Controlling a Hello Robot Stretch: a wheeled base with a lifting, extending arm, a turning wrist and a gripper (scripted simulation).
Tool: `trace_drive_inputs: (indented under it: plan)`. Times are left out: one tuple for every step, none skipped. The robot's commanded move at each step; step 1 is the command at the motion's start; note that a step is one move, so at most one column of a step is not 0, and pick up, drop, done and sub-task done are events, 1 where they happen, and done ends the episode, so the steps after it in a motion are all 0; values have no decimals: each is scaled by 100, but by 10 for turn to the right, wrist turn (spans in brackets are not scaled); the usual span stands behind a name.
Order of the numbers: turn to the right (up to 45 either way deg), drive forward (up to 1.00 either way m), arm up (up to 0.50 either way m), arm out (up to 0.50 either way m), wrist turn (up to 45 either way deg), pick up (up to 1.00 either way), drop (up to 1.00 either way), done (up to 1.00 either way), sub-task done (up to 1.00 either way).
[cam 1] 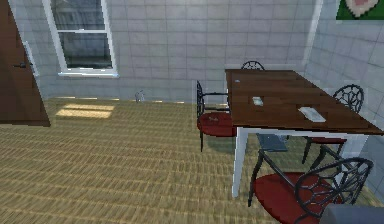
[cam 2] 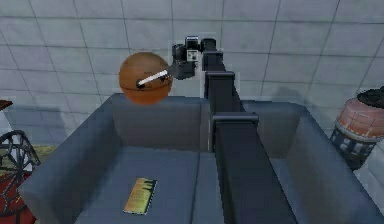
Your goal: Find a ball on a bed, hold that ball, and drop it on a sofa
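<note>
A furnished home, dining corner with a brown-topped table [cam 1: 290, 95] on white legs, dark metal chairs with red seats [cam 1: 215, 122] around it, white-framed window [cam 1: 82, 35], wooden door [cam 1: 15, 75], plank floor [cam 1: 120, 165], framed picture [cam 1: 365, 8] on a pale tiled wall [cam 1: 180, 40], grey-blue sofa [cam 2: 175, 165] against the wall

Your forward view looks ahead and somewhat down across the wooden floor [cam 1: 120, 160] to a far wall [cam 1: 180, 40], with a window [cam 1: 83, 35] well off at its left. The brown surface [cam 1: 290, 100] stands near at its right. Your arm side view faces out sideways and down, close over a grey sofa [cam 2: 170, 170], with a tiled wall [cam 2: 300, 40] just behind it. The arm [cam 2: 240, 150] rises from its bottom edge. A dark red-seated chair [cam 1: 300, 190] sits at the forward view's lower right, and a like chair [cam 2: 14, 155] sits at the arm side view's left edge.
</note>
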Motion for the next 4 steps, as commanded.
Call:
trace_drive_inputs:
  plan:
    - [0, 0, 0, 0, 390, 0, 0, 0, 0]
    - [0, 0, -36, 0, 0, 0, 0, 0, 0]
    - [0, 0, -32, 0, 0, 0, 0, 0, 0]
    - [0, 0, 0, 0, 0, 0, 100, 0, 0]
